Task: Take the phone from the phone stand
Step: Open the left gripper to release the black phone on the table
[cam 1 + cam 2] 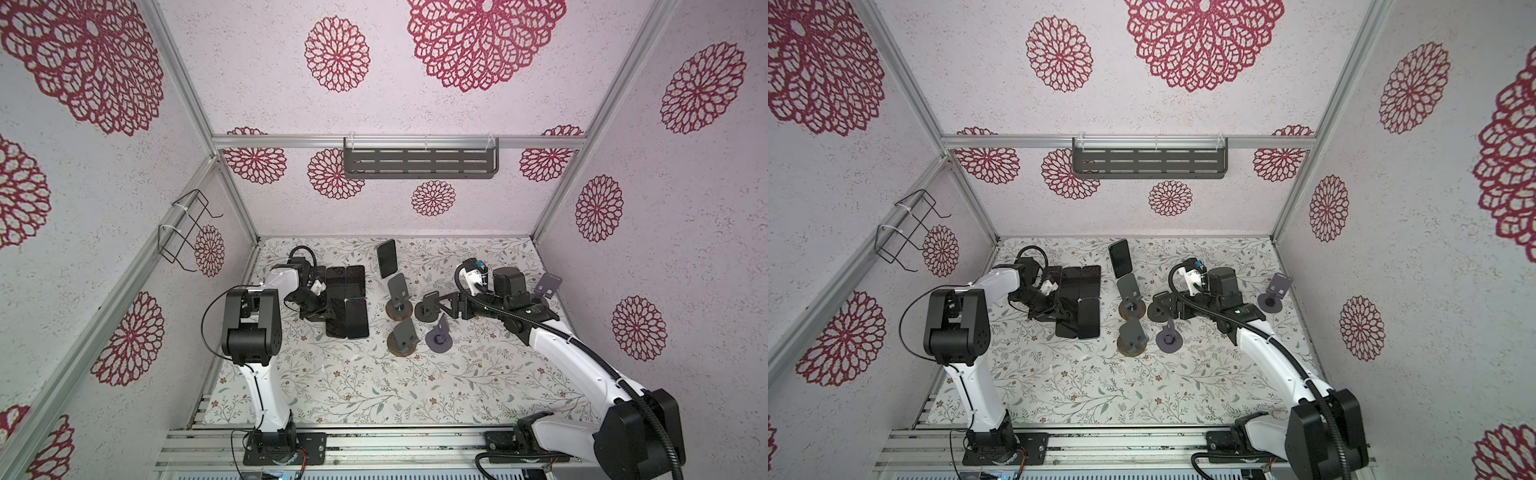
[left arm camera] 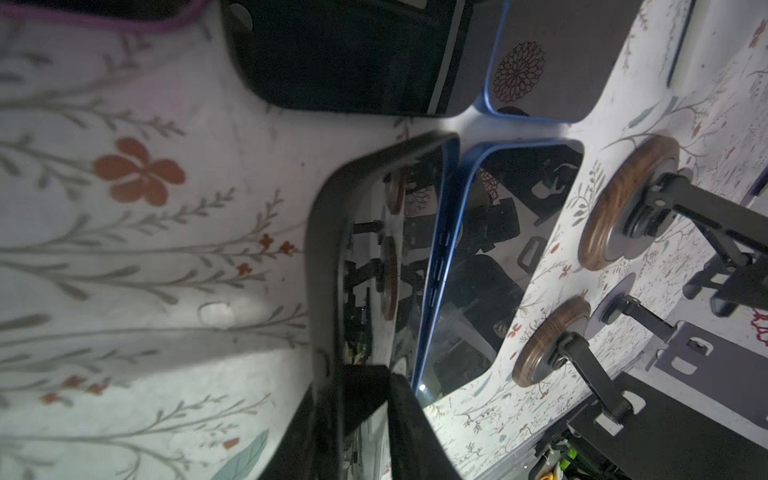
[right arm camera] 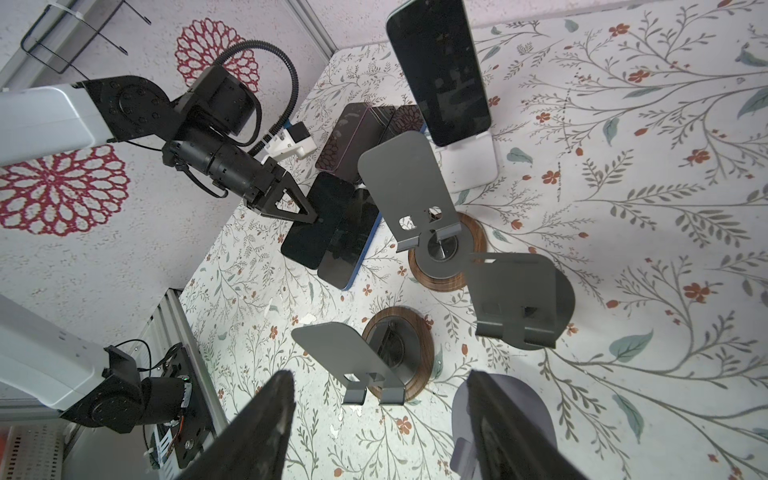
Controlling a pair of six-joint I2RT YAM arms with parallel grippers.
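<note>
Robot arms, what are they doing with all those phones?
They are taking phones off stands. The left gripper has its tips at a black phone lying among the other phones flat on the table. The right gripper is open and holds nothing, hovering above the empty stands. One upright phone is left on the white stand at the back.

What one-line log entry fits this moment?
left end effector: at flat phones | right end effector: open, empty | phone: on white stand
</note>
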